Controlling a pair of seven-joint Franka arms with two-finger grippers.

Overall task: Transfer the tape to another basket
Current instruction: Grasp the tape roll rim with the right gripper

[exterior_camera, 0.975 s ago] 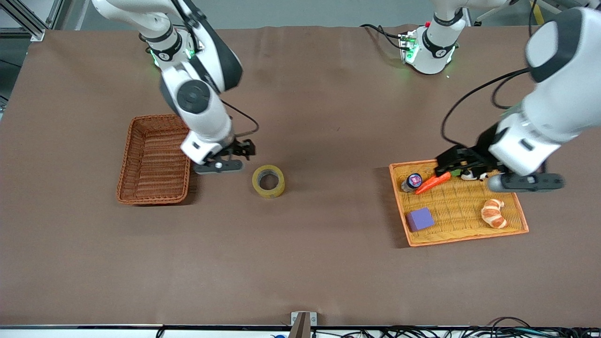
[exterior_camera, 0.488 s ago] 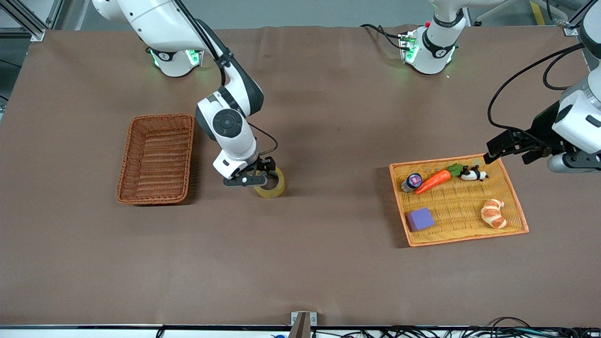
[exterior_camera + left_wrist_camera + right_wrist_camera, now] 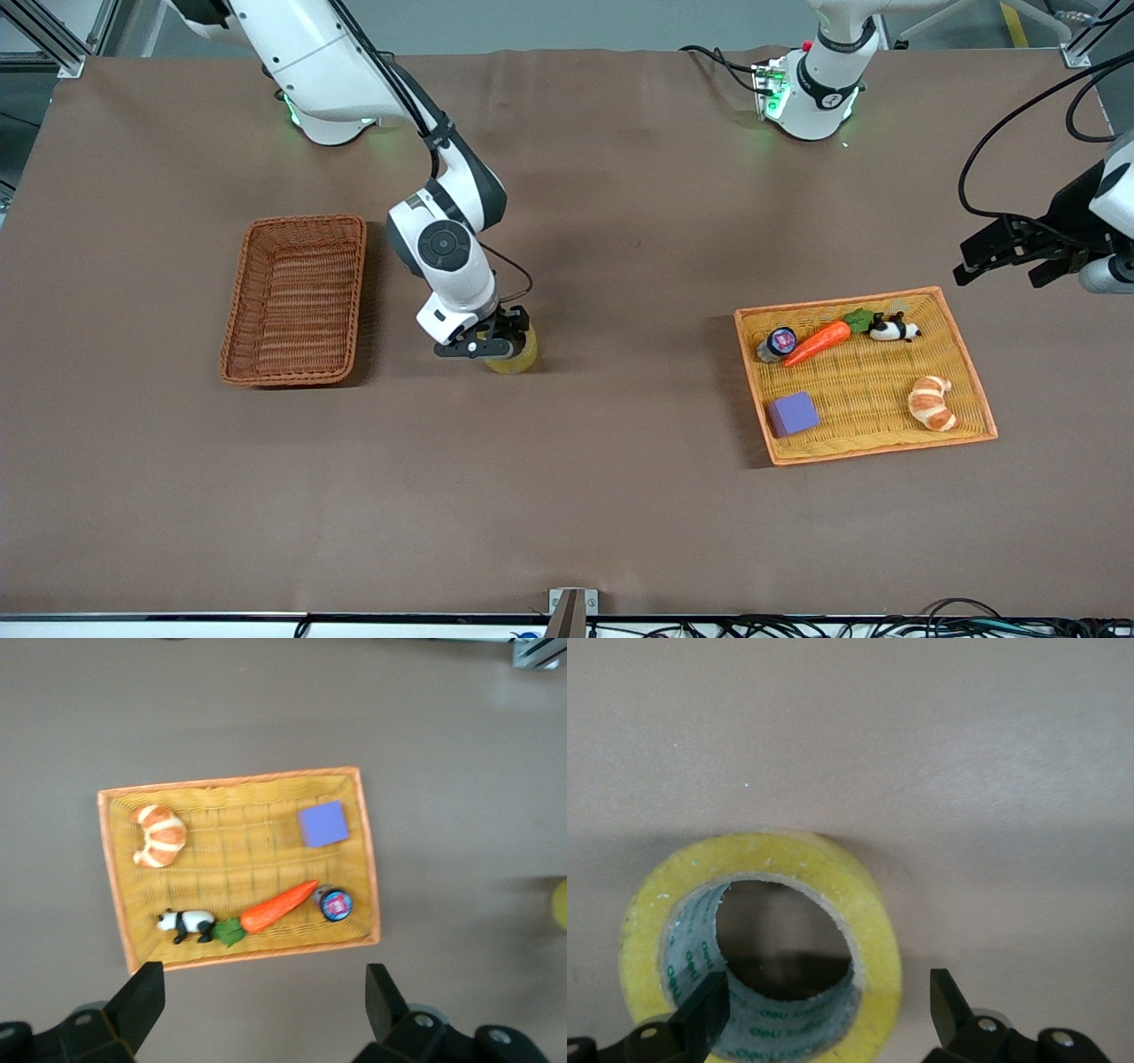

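The tape lies flat on the table, directly under the right gripper, which hides most of it in the front view. In the right wrist view the roll sits between the spread fingers: one finger is inside the ring's hole, the other outside the yellow wall. The jaws stand apart, not clamped on anything. The basket sits near this gripper, toward the right arm's end of the table, and holds nothing.

The left gripper hangs over bare table just off the tray, its fingers apart. The tray carries a carrot, a panda, a croissant, a purple block and a small jar.
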